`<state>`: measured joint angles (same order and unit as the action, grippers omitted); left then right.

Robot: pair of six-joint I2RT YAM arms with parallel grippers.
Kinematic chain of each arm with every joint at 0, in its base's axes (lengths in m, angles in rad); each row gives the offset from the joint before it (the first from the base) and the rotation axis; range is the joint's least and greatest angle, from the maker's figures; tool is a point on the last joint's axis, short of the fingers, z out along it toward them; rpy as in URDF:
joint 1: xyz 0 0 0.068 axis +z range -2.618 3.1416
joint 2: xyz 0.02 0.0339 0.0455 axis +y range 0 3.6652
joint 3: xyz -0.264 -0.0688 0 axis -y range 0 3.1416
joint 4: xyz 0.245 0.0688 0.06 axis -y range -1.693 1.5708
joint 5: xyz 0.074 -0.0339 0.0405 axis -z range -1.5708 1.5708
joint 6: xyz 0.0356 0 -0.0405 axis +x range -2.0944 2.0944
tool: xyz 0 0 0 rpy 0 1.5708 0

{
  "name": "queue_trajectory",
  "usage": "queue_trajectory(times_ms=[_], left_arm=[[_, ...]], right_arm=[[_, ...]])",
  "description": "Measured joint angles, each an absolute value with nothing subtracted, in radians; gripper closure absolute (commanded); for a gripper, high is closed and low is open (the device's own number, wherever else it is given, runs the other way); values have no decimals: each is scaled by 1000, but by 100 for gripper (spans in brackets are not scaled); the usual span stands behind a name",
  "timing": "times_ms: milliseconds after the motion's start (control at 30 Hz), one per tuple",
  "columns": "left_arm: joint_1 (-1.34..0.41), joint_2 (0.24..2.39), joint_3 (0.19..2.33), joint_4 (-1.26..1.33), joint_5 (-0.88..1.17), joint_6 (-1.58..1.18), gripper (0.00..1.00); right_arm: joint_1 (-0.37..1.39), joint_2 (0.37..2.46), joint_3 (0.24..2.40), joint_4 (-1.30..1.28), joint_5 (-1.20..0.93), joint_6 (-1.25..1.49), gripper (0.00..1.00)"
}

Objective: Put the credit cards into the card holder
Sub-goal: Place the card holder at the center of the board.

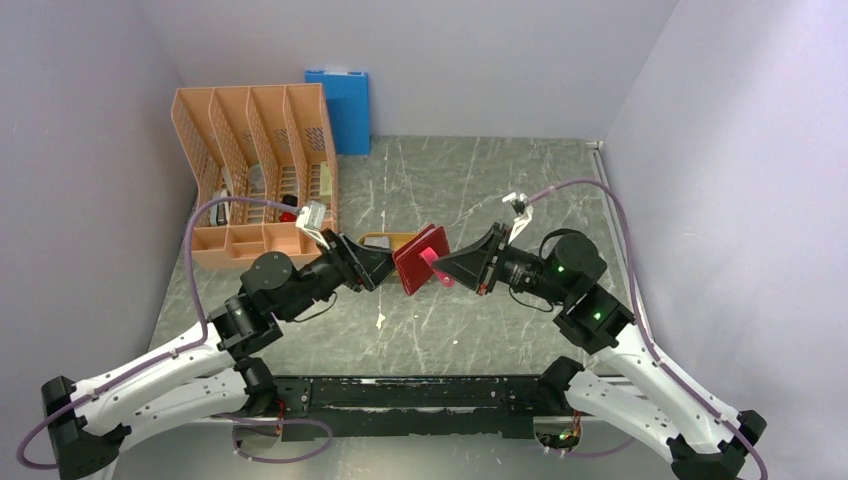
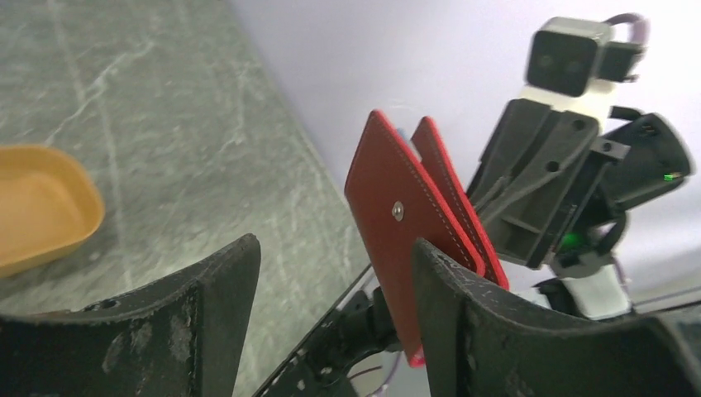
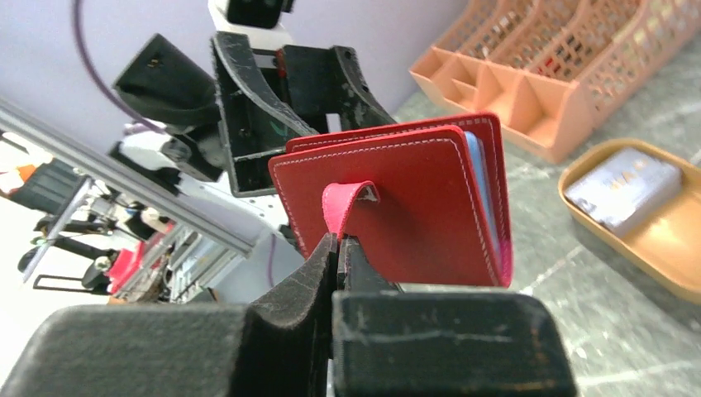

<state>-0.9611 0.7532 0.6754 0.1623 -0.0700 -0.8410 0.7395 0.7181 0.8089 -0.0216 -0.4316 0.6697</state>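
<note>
The grey desk [image 1: 480, 190] carries the orange tray [image 3: 653, 248], and the credit cards [image 3: 626, 186] lie stacked in it, so the task looks barely begun; no card is seen entering a pocket. The card holder [image 3: 405, 198] hangs upright in the air between both arms, slightly parted. The left hand [image 2: 331, 273] stands wide, gripping nothing, the holder just past one finger. The right hand [image 3: 339, 248] is pinched tight on the holder's small red tab [image 3: 343, 203].

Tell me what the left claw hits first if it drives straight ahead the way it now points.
Most likely the card holder: its red cover stands right ahead of the open left claw, held up by the shut right claw. Nothing else shows between them, though depth is unclear.
</note>
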Motion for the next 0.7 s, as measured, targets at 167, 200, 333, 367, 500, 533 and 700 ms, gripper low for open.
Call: queue_trajectory(times_ms=[167,200,333,367,500,533,700], left_arm=[[-961,732,609,94,-123,-838,28],[-961,727,599,75,-135,-838,28],[-961,687,553,-2,-195,-850,28],[-961,675,541,-31,-216,-856,28],[-961,631,499,-136,-292,-898,29],[-961,625,491,-168,-311,-910,28],[-961,645,476,-265,-360,-949,29]], right_arm=[[739,716,719,-74,-396,641,100],[739,722,695,-79,-393,636,100],[739,768,612,-86,-394,612,100],[739,788,594,-88,-396,604,100],[739,867,547,-88,-405,575,100],[739,886,539,-89,-406,566,100],[740,977,536,-130,-382,521,100]])
